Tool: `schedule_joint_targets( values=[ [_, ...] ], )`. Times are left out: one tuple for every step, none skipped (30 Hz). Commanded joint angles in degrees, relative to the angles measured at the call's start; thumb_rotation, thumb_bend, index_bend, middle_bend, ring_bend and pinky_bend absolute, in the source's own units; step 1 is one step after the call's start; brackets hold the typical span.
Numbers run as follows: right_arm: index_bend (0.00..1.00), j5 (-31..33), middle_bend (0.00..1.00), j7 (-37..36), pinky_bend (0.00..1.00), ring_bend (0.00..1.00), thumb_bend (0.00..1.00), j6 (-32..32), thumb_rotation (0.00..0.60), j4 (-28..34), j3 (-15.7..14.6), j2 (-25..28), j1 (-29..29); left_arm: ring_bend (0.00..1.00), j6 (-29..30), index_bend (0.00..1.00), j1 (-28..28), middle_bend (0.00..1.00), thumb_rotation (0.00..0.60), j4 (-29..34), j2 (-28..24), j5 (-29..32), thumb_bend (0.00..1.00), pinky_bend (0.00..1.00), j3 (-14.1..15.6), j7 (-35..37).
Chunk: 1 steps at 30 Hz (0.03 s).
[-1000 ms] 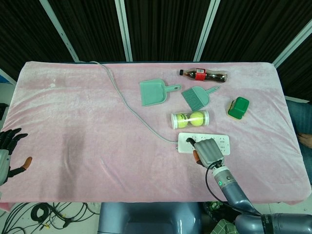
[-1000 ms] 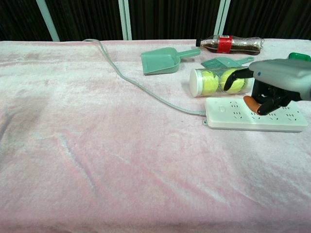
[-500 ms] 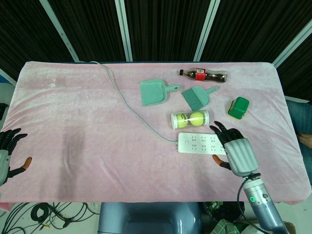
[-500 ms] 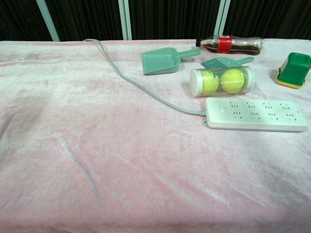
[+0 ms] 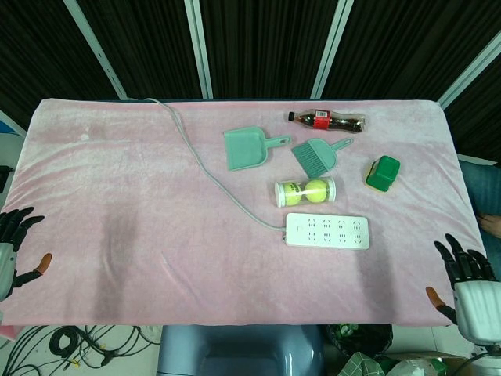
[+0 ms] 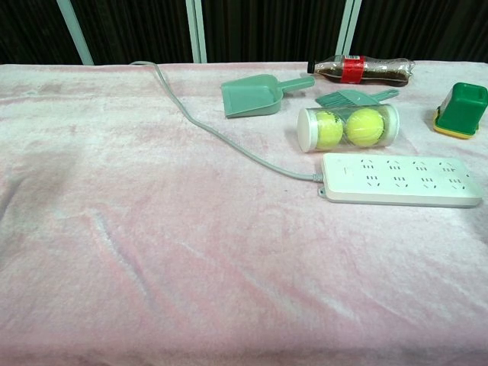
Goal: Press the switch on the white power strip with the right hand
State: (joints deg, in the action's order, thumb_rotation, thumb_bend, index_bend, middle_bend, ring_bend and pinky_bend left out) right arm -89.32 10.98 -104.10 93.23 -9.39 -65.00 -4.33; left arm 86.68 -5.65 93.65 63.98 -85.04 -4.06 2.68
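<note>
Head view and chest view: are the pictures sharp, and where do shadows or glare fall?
Head view: sharp, evenly lit, faint grey patches on the pink cloth. Chest view: sharp; the white power strip casts a thin shadow along its near edge, and the tennis ball tube shows slight glare.

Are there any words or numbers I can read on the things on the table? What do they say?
No text can be read in either view.
Bottle: red label, its print too blurred to read.
Tube of tennis balls: no readable print.
White power strip: only socket holes and a switch, no readable marks.
Green dustpan, brush, green box: no words visible.
</note>
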Motion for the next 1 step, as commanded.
schedule_joint_targets(
  values=[
    [0.15,0.56,0.08,-3.49,0.2,0.26,0.1,0.56,0.6,-2.81,-0.15,-0.99,1.85,0.06,0.3,0.2,0.04,0.11,0.6,-0.11,0.08,-0.63,0.31,0.08,0.15,0.18]
  ],
)
